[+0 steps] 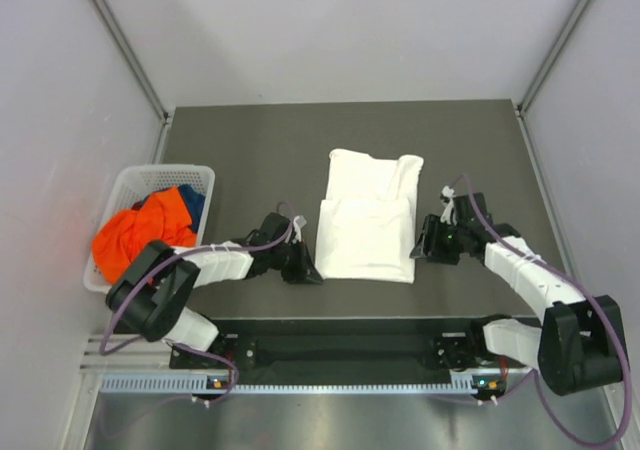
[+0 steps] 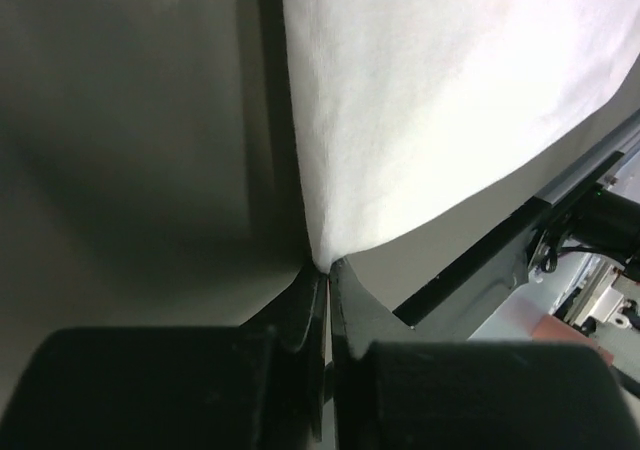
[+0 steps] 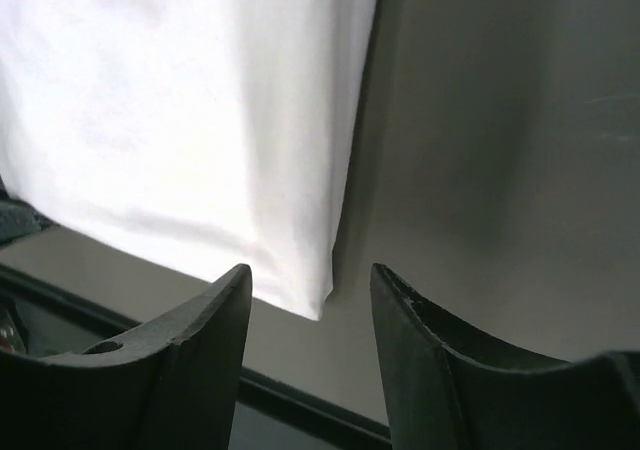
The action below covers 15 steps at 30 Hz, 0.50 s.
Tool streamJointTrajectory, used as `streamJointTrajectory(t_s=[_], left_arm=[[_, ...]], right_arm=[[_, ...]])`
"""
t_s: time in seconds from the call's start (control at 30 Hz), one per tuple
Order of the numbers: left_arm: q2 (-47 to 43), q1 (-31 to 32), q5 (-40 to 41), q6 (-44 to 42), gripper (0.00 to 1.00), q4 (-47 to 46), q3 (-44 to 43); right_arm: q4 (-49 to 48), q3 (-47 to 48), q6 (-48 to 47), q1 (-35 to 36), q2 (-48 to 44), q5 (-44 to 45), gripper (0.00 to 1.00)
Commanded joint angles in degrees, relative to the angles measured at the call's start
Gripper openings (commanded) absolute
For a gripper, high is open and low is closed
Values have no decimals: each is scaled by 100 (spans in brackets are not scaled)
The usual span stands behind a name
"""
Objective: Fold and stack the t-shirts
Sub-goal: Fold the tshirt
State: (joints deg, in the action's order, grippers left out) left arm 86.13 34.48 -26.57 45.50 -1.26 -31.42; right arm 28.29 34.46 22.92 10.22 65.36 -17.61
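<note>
A white t-shirt (image 1: 365, 220) lies partly folded on the dark table, its near half doubled over. My left gripper (image 1: 308, 270) is at the shirt's near left corner. In the left wrist view the gripper (image 2: 325, 265) is shut, with the corner of the white shirt (image 2: 440, 100) pinched at the tips. My right gripper (image 1: 422, 245) is at the shirt's near right corner. In the right wrist view the gripper (image 3: 310, 268) is open, and the corner of the shirt (image 3: 180, 100) lies on the table between the fingers.
A white basket (image 1: 135, 178) stands at the table's left edge. It holds an orange garment (image 1: 135, 235) and a blue one (image 1: 188, 202). The table's near edge (image 2: 520, 240) runs a short way in front of the shirt's near hem. Grey walls enclose the table.
</note>
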Motion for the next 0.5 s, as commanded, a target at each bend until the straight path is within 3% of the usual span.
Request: streamJointTrajectory(t_s=[0.0,0.07,0.1,0.17,0.33,0.47], left_arm=[[-674,94,397,424,5,424,469],[-895,94,564,574,13,600,619],[-1079,85,617,601,28,687,628],[-1247,94,688,583,41,898,524],[-1099,85,864,215,48,1347,5],[-738,15,1153,-84,49,1715,-539]], right_arm=[[-51,-219,344,541,-94,99,51],[-183,-386,582,858,-129,152,50],[-262,-552,661,929,-138,178,49],[-447,-712,819,1087,-181,205,48],[-642,-1046,1030,1298,-445,266,38],[-361,-1116,1109,1360,-909,679,0]])
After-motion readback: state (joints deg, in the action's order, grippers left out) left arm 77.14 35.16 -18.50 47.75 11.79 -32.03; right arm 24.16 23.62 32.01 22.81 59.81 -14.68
